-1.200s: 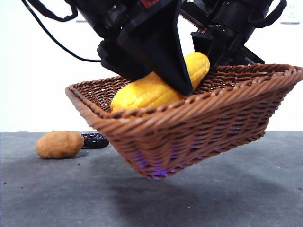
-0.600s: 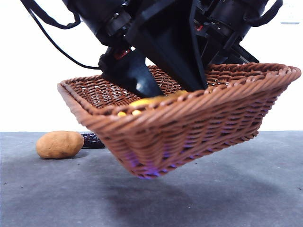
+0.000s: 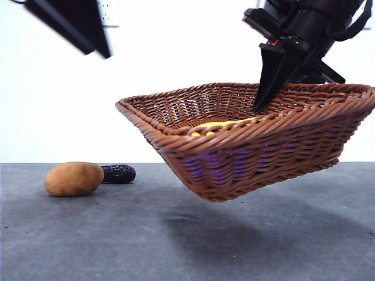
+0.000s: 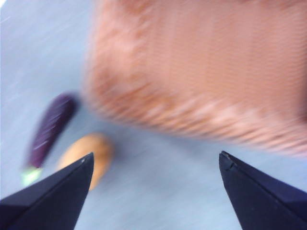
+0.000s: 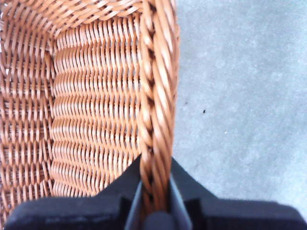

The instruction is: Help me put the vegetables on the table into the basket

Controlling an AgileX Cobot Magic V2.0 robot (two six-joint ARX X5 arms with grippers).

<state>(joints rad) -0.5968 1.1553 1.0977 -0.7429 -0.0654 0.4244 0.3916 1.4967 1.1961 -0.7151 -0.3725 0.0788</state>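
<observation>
The reddish-brown wicker basket (image 3: 258, 158) hangs tilted above the table (image 3: 176, 246). My right gripper (image 3: 259, 105) is shut on its braided rim (image 5: 156, 96), with one jaw inside and one outside (image 5: 154, 191). The yellow corn (image 3: 217, 126) lies inside the basket, only its top showing over the rim. My left gripper (image 3: 88, 29) is high at the upper left, open and empty (image 4: 156, 160), clear of the basket (image 4: 206, 72). The orange-brown potato (image 3: 74, 178) and the dark-purple eggplant (image 3: 118, 173) lie on the table to the left; both also show in the left wrist view, the potato (image 4: 88, 153) beside the eggplant (image 4: 48, 129).
A white wall stands behind the table. A shadow falls on the grey surface under the raised basket. Bare grey table (image 5: 240, 96) lies outside the rim that my right gripper holds.
My left gripper has let go of the corn in the basket and pulled up and away to the upper left. The basket has shifted right with the corn lying low inside it.
</observation>
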